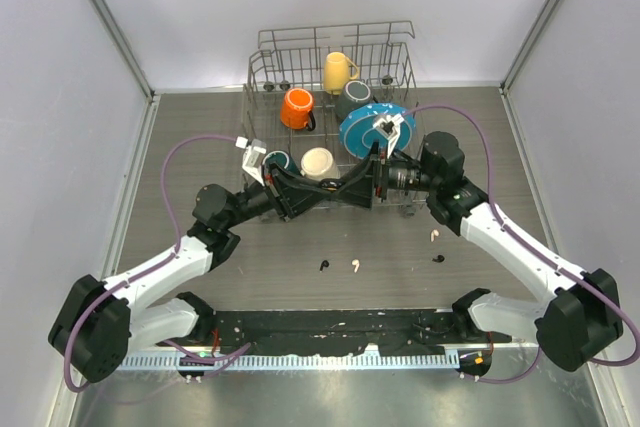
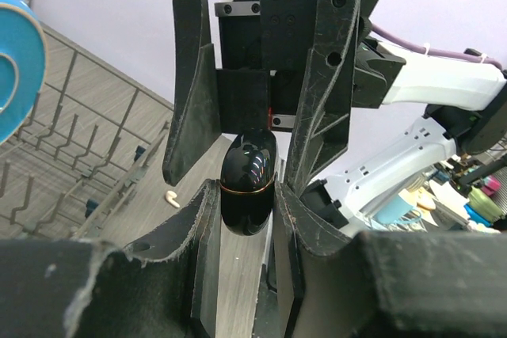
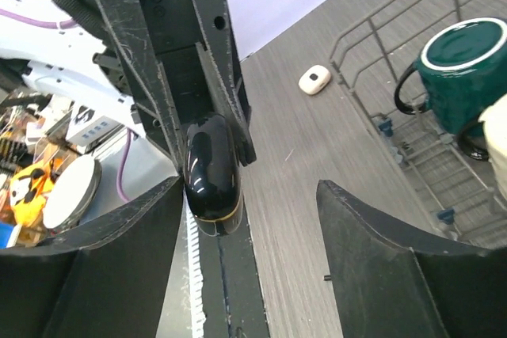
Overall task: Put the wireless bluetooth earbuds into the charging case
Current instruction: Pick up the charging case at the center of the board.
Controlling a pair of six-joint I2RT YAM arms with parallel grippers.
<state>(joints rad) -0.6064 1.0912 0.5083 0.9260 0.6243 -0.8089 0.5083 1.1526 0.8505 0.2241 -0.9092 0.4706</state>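
- The left gripper (image 2: 245, 205) reaches in from the left, over the front of the dish rack (image 1: 335, 32), and is clenched on the charging case (image 2: 248, 184)
- The charging case is a glossy black egg shape with a thin seam round its middle, lid down, held up off the table (image 1: 200, 127) over the front of the rack
- Inside the rack, from left to right, stand a dark green mug, an orange mug (image 1: 297, 108), a cream mug (image 1: 317, 163), a yellow mug (image 1: 338, 71), a grey mug (image 1: 352, 97) and a blue plate (image 1: 375, 127) on its edge
- On the table, well in front of the rack, a black earbud (image 1: 323, 266) and a white earbud (image 1: 355, 267) lie near each other
- Further right a second white earbud (image 1: 434, 235) lies just behind a second black earbud (image 1: 438, 259), and all four lie outside the case
- A small white rounded box (image 3: 314, 79) sits on the table just beside a corner of the rack
- The right gripper (image 3: 249, 195) comes in from the right to face the left one, released, its fingers spread wide
- One of its fingers is just beside the case and the other is well apart from it, so the grip is the left gripper's alone
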